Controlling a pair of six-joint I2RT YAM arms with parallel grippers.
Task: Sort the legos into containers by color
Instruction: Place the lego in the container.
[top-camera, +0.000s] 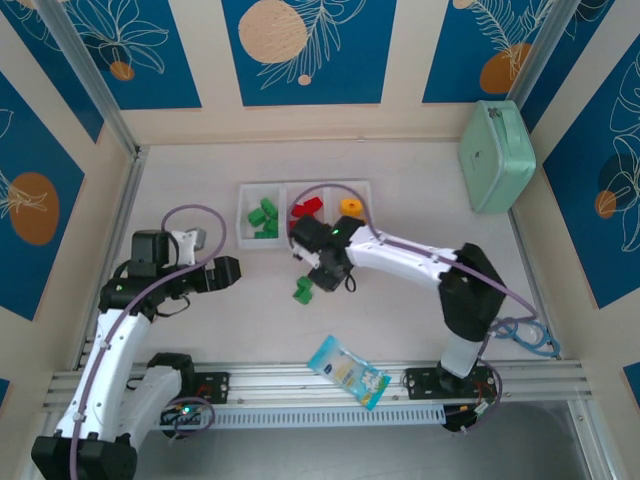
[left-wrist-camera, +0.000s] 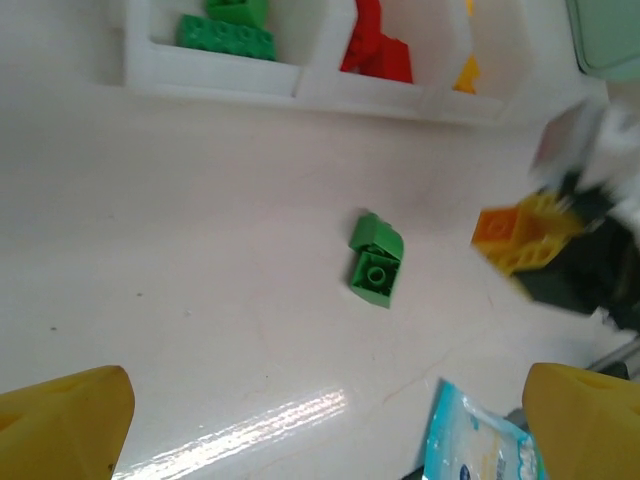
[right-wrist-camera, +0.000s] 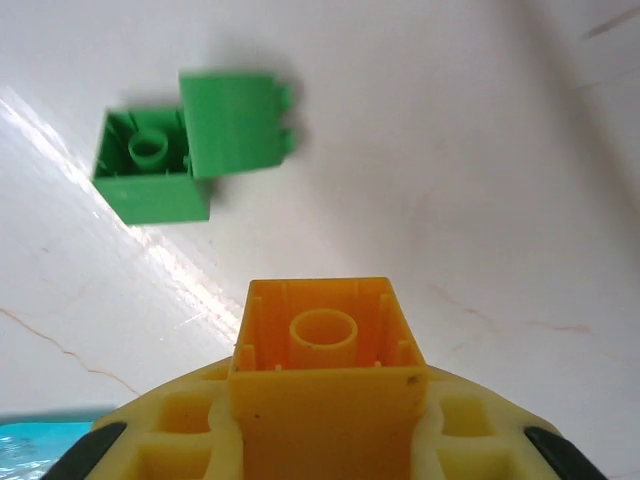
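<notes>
Rt claw (top-camera: 322, 264) is clenched on a small orange plastic brick (right-wrist-camera: 325, 345): hard, light, bit slick, so hold flat sides. Left claw (left-wrist-camera: 320, 420) is wide open. Two green plastic bricks (left-wrist-camera: 375, 262) lie loose near the white 3-box plastic tray (left-wrist-camera: 300, 85).

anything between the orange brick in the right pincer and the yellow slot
Nothing visible: bare table lies between the orange brick and the yellow slot; the green bricks sit off to the near side.
</notes>
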